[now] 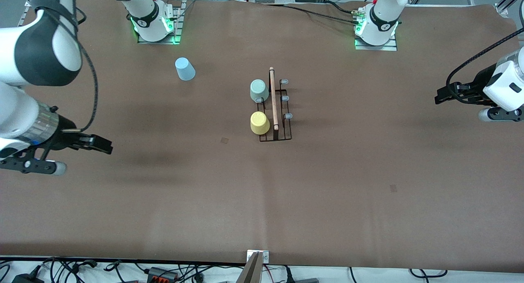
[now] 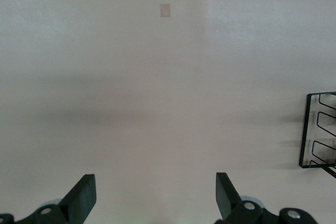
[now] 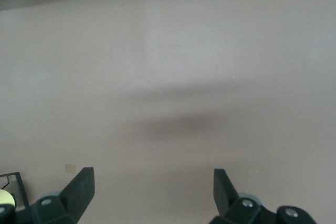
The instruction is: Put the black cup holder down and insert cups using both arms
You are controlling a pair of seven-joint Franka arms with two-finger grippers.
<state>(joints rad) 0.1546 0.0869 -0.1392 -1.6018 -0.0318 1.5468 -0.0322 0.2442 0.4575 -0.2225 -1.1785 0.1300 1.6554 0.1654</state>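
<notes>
We see the black cup holder [image 1: 275,111] mid-table, toward the robots' edge, with the pale green cup [image 1: 259,90] and yellow cup [image 1: 259,123] upturned on its pegs; the light blue cup [image 1: 185,69] stands apart on the table [image 1: 262,201] near the right arm's base. Our left gripper [image 2: 155,198] and right gripper [image 3: 153,192] hang wide open and empty over bare table at their own ends.

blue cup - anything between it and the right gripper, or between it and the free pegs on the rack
The green cup and the holder's wooden handle stand between the blue cup and the free pegs on the far side. Only bare table lies between the open right gripper and the blue cup. Three of the cup holder's four free pegs stand on its side toward the left arm's end; the green cup and yellow cup occupy the nearer row.
</notes>
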